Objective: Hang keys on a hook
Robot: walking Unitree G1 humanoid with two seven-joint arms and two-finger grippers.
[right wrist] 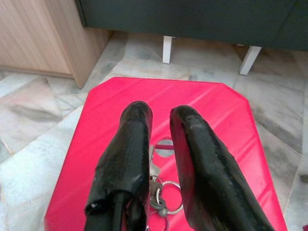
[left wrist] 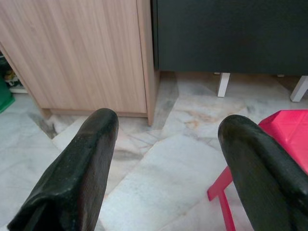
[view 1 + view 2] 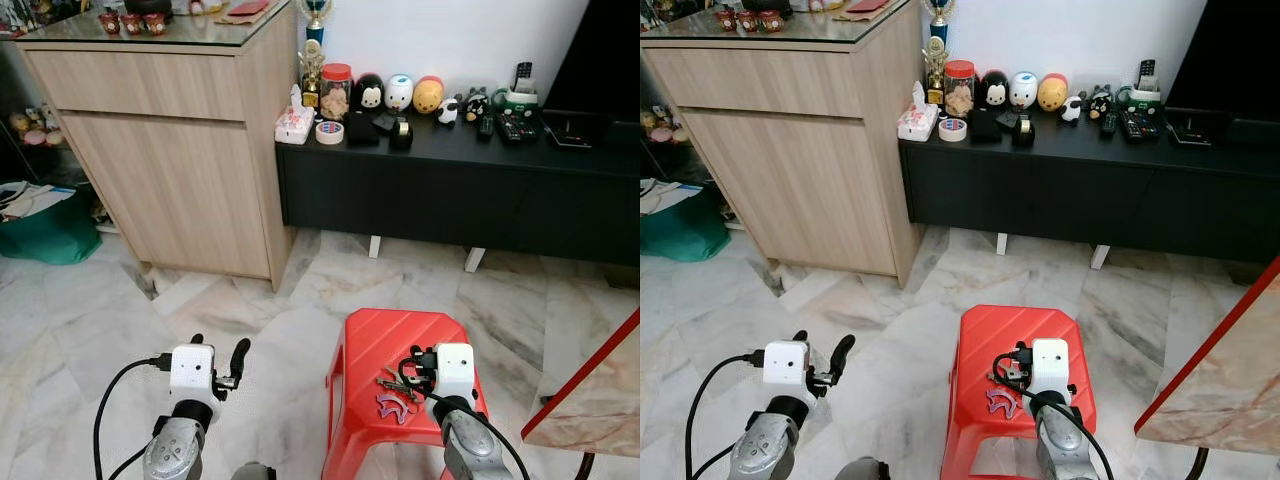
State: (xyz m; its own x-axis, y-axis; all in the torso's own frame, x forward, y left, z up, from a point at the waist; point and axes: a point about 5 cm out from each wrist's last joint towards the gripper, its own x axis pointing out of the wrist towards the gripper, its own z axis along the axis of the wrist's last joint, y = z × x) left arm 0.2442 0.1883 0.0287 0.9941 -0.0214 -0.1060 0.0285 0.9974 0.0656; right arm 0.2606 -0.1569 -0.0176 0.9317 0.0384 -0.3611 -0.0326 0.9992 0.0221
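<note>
Two grippers show low in the head views, above a marble floor (image 3: 250,330). The left gripper (image 3: 218,362) hangs over bare tiles beside the red stool (image 3: 375,345), its fingers spread apart with nothing between them. The right gripper (image 3: 418,365) sits over the stool's top, right at a bunch of keys (image 3: 396,385) that lies on the red plastic with a purple tag (image 3: 392,406) next to it. Behind stand a wooden cabinet (image 3: 170,150) and a low black console (image 3: 450,190) crowded with small figures and remotes.

In the left wrist view the two black fingers (image 2: 77,173) are wide apart, framing the floor, the cabinet's corner and an edge of the stool.

In the right wrist view the fingers (image 1: 127,159) stand close together with a narrow gap, lowered over the keys (image 1: 161,192), whose metal rings lie between and under them. They seem not to be clamped on the keys, though the tips hide the contact.
</note>
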